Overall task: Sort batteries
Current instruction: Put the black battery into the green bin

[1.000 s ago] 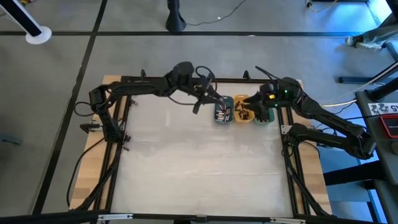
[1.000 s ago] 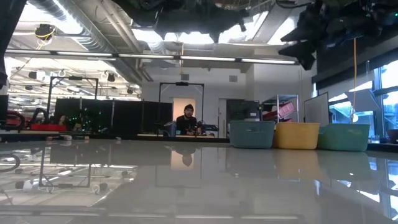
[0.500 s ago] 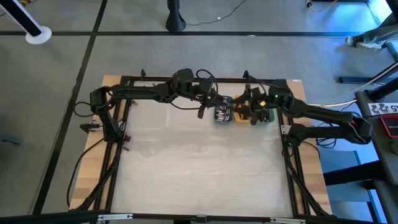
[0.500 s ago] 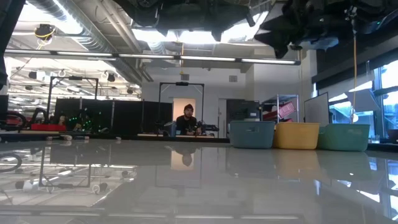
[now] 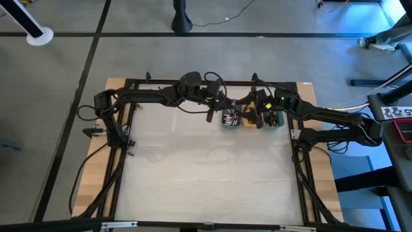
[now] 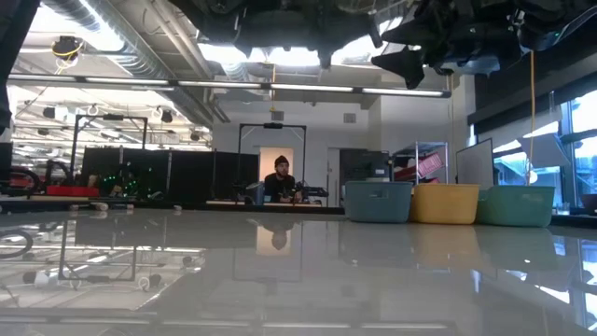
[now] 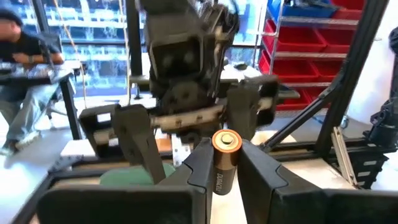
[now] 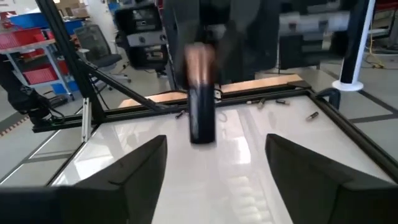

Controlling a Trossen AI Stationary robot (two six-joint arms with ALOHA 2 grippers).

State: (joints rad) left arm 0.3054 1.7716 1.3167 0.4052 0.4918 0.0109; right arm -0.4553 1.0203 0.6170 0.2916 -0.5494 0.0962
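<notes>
Currently the left gripper (image 7: 225, 163) clamps 1 battery (image 7: 223, 160) upright between its fingers, above the 3 trays (image 5: 250, 118); the right gripper (image 8: 214, 163) faces it, fingers spread, battery ahead between them, long axis crossing their gap

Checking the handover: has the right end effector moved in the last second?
Yes. In the high view the right end effector has shifted left.
</notes>
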